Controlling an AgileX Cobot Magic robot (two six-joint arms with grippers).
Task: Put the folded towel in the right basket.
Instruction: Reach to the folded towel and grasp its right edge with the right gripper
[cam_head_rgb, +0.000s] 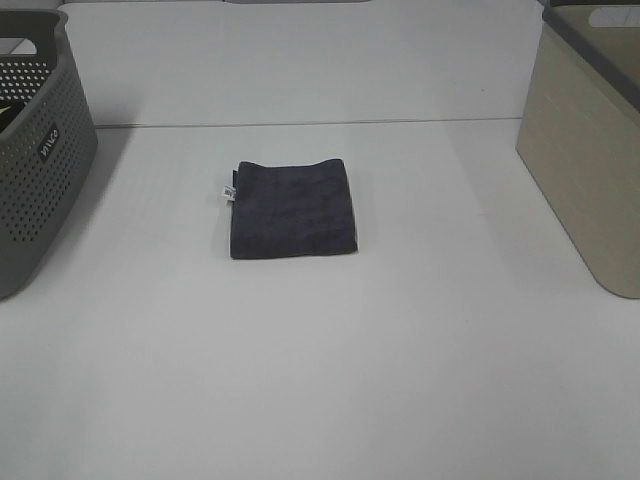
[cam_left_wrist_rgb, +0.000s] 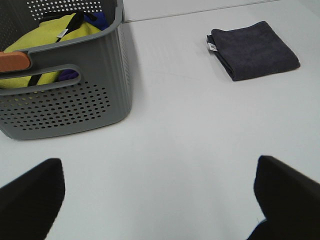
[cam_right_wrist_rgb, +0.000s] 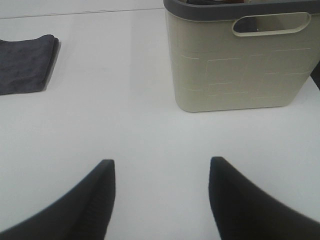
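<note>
A dark grey folded towel (cam_head_rgb: 293, 208) lies flat on the white table at the middle, with a small white tag on its left edge. It also shows in the left wrist view (cam_left_wrist_rgb: 255, 50) and at the edge of the right wrist view (cam_right_wrist_rgb: 25, 65). The beige right basket (cam_head_rgb: 590, 140) stands at the table's right side, also in the right wrist view (cam_right_wrist_rgb: 240, 55). My left gripper (cam_left_wrist_rgb: 160, 200) is open and empty, well short of the towel. My right gripper (cam_right_wrist_rgb: 161, 195) is open and empty, apart from basket and towel. Neither gripper shows in the exterior high view.
A grey perforated basket (cam_head_rgb: 35, 150) stands at the left, holding yellow, blue and orange cloths (cam_left_wrist_rgb: 50, 35). The table's back edge meets the wall behind the towel.
</note>
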